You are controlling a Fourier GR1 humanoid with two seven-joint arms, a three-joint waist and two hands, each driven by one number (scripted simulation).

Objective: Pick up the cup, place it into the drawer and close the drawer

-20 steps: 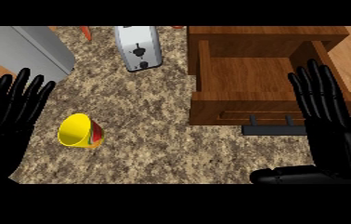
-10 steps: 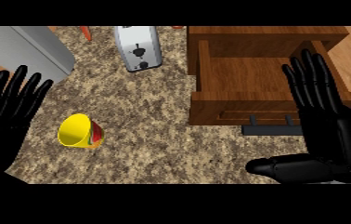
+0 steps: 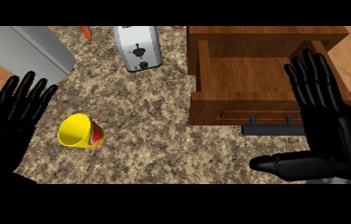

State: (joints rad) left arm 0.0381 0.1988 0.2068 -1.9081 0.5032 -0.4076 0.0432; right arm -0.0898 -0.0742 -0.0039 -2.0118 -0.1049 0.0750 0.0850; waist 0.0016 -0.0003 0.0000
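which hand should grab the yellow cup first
Left. The left hand is open just beside the yellow cup, which lies on its side. The right hand is open at the open drawer, on the far side from the cup.

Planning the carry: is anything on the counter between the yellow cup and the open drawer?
Nothing visible does. Only counter lies between the cup and the drawer; the toaster stands further back, off that line.

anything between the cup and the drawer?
Nothing: in the head view only bare speckled countertop separates the yellow cup from the open wooden drawer; the toaster stands farther back.
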